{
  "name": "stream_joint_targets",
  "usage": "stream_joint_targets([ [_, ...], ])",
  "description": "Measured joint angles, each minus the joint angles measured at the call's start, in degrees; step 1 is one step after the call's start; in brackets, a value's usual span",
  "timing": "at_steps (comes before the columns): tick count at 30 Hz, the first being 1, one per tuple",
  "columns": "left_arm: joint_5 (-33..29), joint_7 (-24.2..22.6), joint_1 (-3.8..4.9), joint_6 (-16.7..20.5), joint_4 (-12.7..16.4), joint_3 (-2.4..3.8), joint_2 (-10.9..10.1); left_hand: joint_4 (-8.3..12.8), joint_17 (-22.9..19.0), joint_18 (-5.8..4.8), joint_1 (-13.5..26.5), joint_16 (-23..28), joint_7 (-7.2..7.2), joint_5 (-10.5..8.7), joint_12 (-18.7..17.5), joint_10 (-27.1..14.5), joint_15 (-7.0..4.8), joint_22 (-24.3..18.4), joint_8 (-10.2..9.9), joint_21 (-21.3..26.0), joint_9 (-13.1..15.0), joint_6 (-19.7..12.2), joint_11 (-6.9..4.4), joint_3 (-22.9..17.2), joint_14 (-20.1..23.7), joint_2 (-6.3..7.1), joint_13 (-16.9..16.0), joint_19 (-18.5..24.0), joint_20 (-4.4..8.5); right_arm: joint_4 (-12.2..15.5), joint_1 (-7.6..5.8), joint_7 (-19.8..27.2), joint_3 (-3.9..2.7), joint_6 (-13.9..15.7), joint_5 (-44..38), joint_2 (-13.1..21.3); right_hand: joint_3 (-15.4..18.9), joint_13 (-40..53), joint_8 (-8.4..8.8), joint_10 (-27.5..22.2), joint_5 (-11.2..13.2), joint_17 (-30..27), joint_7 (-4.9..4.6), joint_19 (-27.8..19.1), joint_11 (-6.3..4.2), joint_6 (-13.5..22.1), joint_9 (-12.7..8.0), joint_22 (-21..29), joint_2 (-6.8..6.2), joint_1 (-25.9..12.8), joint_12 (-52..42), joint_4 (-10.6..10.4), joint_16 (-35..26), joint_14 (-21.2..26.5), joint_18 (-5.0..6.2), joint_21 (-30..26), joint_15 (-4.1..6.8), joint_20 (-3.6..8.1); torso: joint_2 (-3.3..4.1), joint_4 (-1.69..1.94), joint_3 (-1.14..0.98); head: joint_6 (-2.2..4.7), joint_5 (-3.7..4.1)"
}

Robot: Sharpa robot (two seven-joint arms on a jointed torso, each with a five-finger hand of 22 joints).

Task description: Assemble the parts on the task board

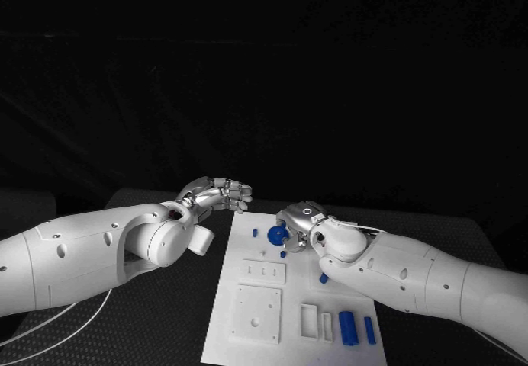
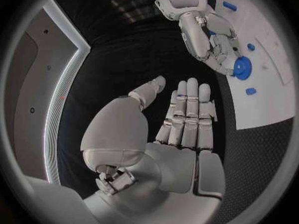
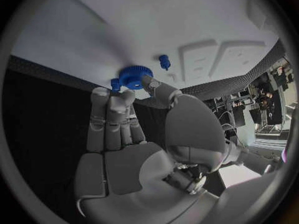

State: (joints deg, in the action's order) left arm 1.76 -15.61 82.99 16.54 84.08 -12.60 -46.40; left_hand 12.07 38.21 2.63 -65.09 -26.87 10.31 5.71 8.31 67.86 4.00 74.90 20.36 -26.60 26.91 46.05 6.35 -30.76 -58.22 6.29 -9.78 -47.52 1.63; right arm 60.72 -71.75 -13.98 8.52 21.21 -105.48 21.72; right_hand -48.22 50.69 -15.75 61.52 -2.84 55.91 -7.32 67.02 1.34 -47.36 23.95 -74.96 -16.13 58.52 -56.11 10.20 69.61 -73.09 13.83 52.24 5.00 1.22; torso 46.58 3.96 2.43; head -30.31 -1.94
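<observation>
Two blue bars (image 1: 350,328) lie at the board's (image 1: 253,351) lower right. At centre frame my right hand (image 1: 303,227) pinches the gear (image 1: 278,235) at the board's far end; I judge letting go of it and drawing the hand back comes next. Upper left, my left hand (image 1: 220,194) hovers, fingers straight, grasping nothing.

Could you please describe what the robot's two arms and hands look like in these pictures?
Both arms are smooth white shells with rounded joints and small dark dots. The left hand and right hand are silver metal with segmented fingers. The right one bears a small ring mark. Thin white cables trail under the left arm.
</observation>
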Motion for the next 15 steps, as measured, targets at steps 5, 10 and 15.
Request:
stream_joint_targets([
  [5, 0.0, 0.0, 0.0, 0.0, 0.0, 0.0, 0.0, 0.0, 0.0, -0.01, 0.0, 0.0, 0.0, 0.0, -0.1, 0.0, 0.0, 0.0, -0.2, 0.0, 0.0, 0.0, 0.0, 0.0, 0.0, 0.0, 0.0, 0.0, 0.0, 0.0, -0.01, 0.0, 0.0, 0.0, 0.4, 0.3, -1.0, 0.0, 0.0, 0.0, -0.3, 0.1, -0.06, 0.0, 0.0, 0.1, 0.0, 0.0, 0.69, 0.7, 0.0, -0.1, 0.0, 0.0, 0.0, -0.3, 0.0, 0.0, 0.0, 0.0, -0.01, 0.08, 0.03],
  [10, 0.0, 0.0, 0.0, 0.0, -0.1, 0.0, 0.0, 0.0, 0.0, -0.02, 0.0, 0.0, 0.0, 0.0, -0.1, 0.0, 0.0, 0.0, -0.2, 0.0, 0.0, 0.0, 0.0, 0.0, 0.0, 0.0, 0.0, 0.0, 0.0, 0.6, -0.01, 0.2, -0.01, 0.5, 0.9, 1.1, -2.5, -0.1, 0.0, 0.0, -3.5, 0.3, -0.15, 0.0, 0.0, 0.4, 0.0, 0.0, 1.19, 1.2, 0.0, 0.1, -0.2, 0.0, 0.0, -0.3, 0.0, -0.01, 0.0, 0.01, 0.0, 0.12, 0.04],
  [15, 0.0, 0.0, 0.0, 0.0, -0.5, 0.0, -0.2, 0.0, 0.0, -0.04, 0.0, 0.0, 0.0, 0.0, -0.1, 0.0, 0.0, 0.0, -0.2, 0.0, 0.0, 0.0, 0.0, 0.0, 0.0, 0.0, 0.0, 0.0, 0.0, 2.7, -0.12, 1.6, -0.32, 2.4, 3.6, 3.9, -2.5, -0.2, -0.23, 0.0, -3.3, 0.4, -0.28, 0.0, -0.01, 0.3, 0.1, 0.0, 0.86, 0.9, -0.4, 0.1, -0.2, 0.0, 0.0, -0.3, -0.02, -0.01, -0.04, -0.07, -0.01, 0.38, 0.02],
])
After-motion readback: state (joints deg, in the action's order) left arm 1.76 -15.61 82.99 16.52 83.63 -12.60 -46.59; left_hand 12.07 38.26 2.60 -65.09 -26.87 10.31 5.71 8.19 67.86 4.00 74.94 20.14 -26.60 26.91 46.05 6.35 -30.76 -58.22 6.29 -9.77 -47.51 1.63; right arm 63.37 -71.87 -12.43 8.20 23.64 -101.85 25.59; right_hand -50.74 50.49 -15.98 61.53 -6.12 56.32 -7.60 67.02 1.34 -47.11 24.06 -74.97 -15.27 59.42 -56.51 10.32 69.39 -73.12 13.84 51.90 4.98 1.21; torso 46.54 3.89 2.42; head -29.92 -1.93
